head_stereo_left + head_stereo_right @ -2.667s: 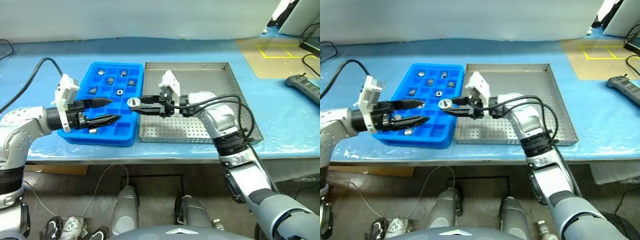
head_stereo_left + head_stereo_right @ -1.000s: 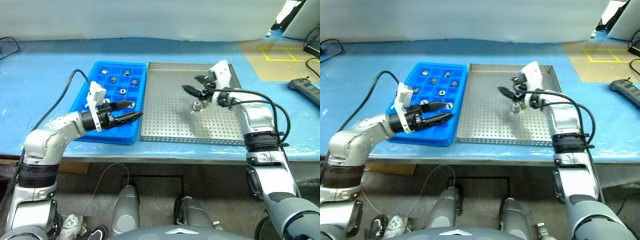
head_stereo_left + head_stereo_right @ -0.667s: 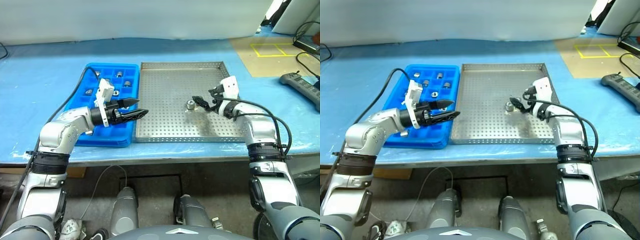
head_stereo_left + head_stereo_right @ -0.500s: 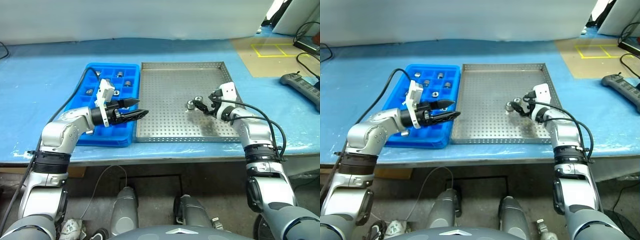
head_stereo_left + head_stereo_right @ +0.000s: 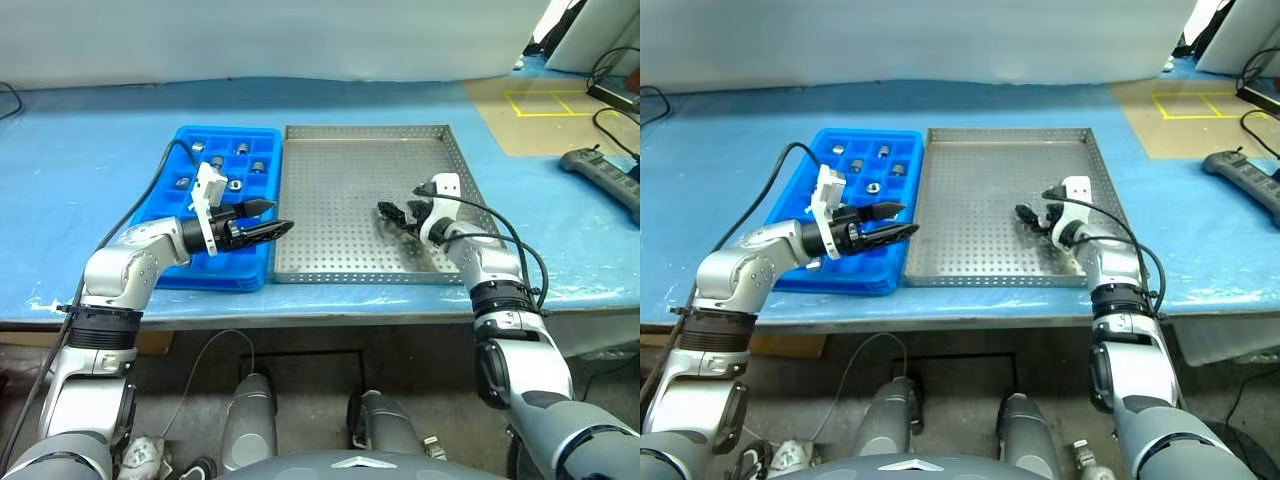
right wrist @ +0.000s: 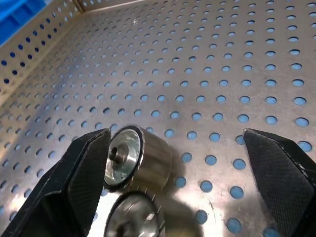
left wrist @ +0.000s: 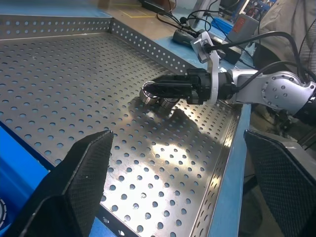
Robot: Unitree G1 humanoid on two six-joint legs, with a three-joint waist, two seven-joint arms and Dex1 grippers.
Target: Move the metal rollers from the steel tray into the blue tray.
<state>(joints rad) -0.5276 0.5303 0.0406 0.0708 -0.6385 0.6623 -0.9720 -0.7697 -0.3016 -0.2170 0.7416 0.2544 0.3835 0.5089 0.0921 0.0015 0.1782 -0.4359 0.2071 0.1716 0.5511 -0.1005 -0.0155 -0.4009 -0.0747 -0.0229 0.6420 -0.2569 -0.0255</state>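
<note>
The steel tray (image 5: 340, 170) lies mid-table with the blue tray (image 5: 180, 270) against its left side. Several metal rollers (image 5: 241, 149) sit in the blue tray's far compartments. Two rollers lie together on the steel tray's perforated floor, also seen in the left wrist view (image 7: 149, 93). My right gripper (image 6: 176, 134) is low over the steel tray floor (image 5: 1032, 207), open, with these rollers between its fingers, close to one finger (image 6: 74, 182). My left gripper (image 5: 275, 218) hovers open and empty over the blue tray's right edge, pointing at the steel tray.
A black handheld device (image 5: 600, 168) lies at the table's far right, beside a brown sheet with yellow lines (image 5: 540, 100). A black cable (image 5: 140, 210) loops from my left wrist across the blue tray's left side. The table's front edge (image 5: 300, 305) runs just below both trays.
My right gripper has sunk to the steel tray floor and spread its fingers around the rollers. The left gripper has moved a little toward the steel tray, open.
</note>
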